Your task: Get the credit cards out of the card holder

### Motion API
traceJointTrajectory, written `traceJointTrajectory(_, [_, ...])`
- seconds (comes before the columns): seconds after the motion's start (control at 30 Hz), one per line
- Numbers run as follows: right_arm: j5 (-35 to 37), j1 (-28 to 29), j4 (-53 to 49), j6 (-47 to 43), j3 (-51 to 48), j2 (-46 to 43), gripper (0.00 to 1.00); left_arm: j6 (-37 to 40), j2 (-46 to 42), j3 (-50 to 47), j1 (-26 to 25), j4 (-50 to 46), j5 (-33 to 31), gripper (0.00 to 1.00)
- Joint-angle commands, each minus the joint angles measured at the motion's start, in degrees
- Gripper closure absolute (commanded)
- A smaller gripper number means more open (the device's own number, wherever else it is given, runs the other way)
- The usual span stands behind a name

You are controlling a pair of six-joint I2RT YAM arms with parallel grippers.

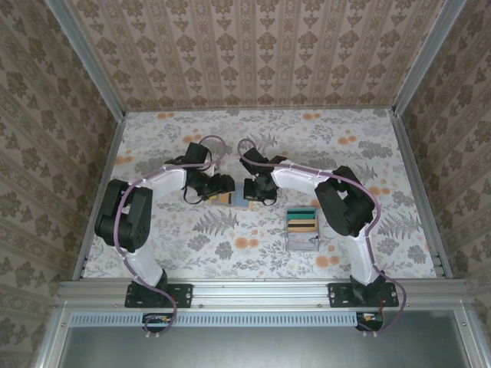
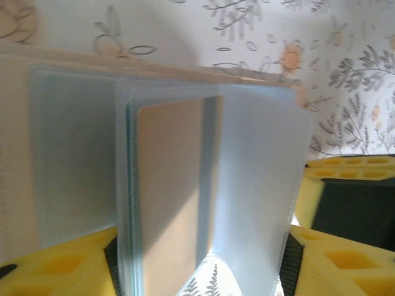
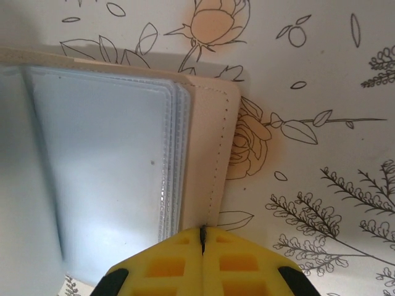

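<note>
The card holder (image 1: 232, 199) lies open on the table between both arms, tan cover (image 3: 213, 142) down and clear grey-blue sleeves (image 3: 105, 166) up. In the left wrist view several sleeves (image 2: 259, 185) stand fanned between my left gripper's (image 2: 200, 265) yellow fingers (image 2: 62, 265). Its jaws are spread wide and do not pinch the sleeves. One sleeve holds a pale yellowish credit card (image 2: 173, 185) with a thin teal edge (image 2: 129, 185) beside it. My right gripper (image 3: 202, 237) is shut, its tips together at the stitched right edge of the cover. From above, the left gripper (image 1: 220, 185) and right gripper (image 1: 258, 192) flank the holder.
A clear plastic box (image 1: 302, 239) sits right of the holder, beside the right arm's elbow, with yellow and teal flat pieces (image 1: 301, 220) in its far end. Patterned walls enclose the floral table (image 1: 230, 238) on three sides. The arm bases stand at the near edge.
</note>
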Motion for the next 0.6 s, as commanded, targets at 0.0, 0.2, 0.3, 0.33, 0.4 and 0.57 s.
traceJointTrajectory(0.0, [-1.23, -0.14, -0.42, -0.26, 0.89, 1.94, 1.0, 0.97, -1.39, 1.52, -0.27, -0.57, 0.84, 0.23])
traceJointTrajectory(0.2, [-1.33, -0.14, -0.34, -0.16, 0.89, 2.03, 1.0, 1.73, -1.67, 1.83, -0.32, -1.92, -0.44, 0.01])
traceJointTrajectory(0.3, [-1.34, -0.14, -0.42, -0.16, 1.02, 2.01, 1.0, 2.43, -2.7, 2.4, 0.02, -3.74, -2.62, 0.0])
traceJointTrajectory(0.33, [-1.32, -0.14, -0.42, -0.14, 1.01, 2.02, 1.0, 2.59, -3.07, 2.57, 0.19, -4.31, -3.37, 0.0])
traceJointTrajectory(0.4, [-1.23, -0.14, -0.51, -0.16, 1.08, 1.95, 1.0, 2.96, -3.84, 3.24, 0.59, -5.72, -4.61, 0.0])
traceJointTrajectory(0.57, [-0.36, -0.39, -0.64, -0.38, 1.25, 0.79, 1.0, 2.85, -5.45, 3.64, 1.62, -6.78, -5.49, 0.0])
